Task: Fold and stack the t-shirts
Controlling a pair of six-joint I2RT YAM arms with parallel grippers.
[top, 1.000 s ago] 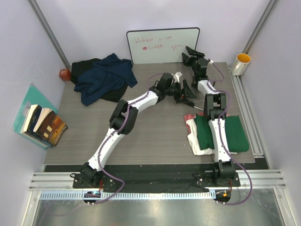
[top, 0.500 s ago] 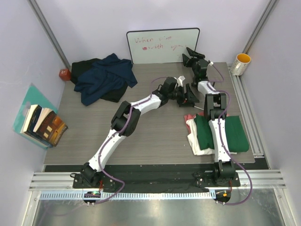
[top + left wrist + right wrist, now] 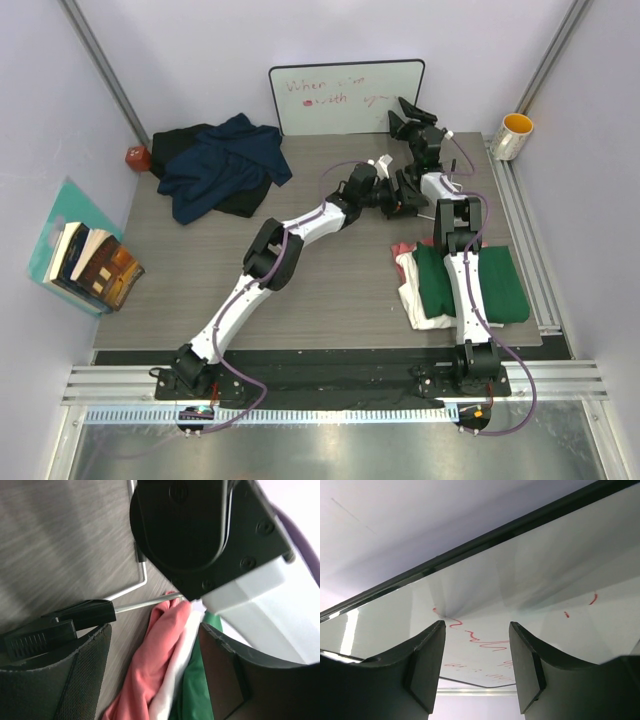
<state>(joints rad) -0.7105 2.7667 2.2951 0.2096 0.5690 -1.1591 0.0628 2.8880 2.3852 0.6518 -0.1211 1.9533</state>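
Three folded t-shirts lie stacked at the right: dark green on top, cream-white under it and pink-red showing at the far corner. A navy blue t-shirt lies crumpled over a black one at the back left. My left gripper hovers open just beyond the stack's far corner, close against the right arm. Its wrist view shows the pink-red, cream-white and green edges between the open jaws, none of them gripped. My right gripper is open and empty, facing the whiteboard.
A whiteboard with red writing leans on the back wall. A yellow mug stands at the back right and a small red object at the back left. Books lie off the left edge. A black-handled thin rod lies near the stack.
My left gripper has reached further right and back, ending close beside the right arm above the stack's far corner. The right arm has barely moved.
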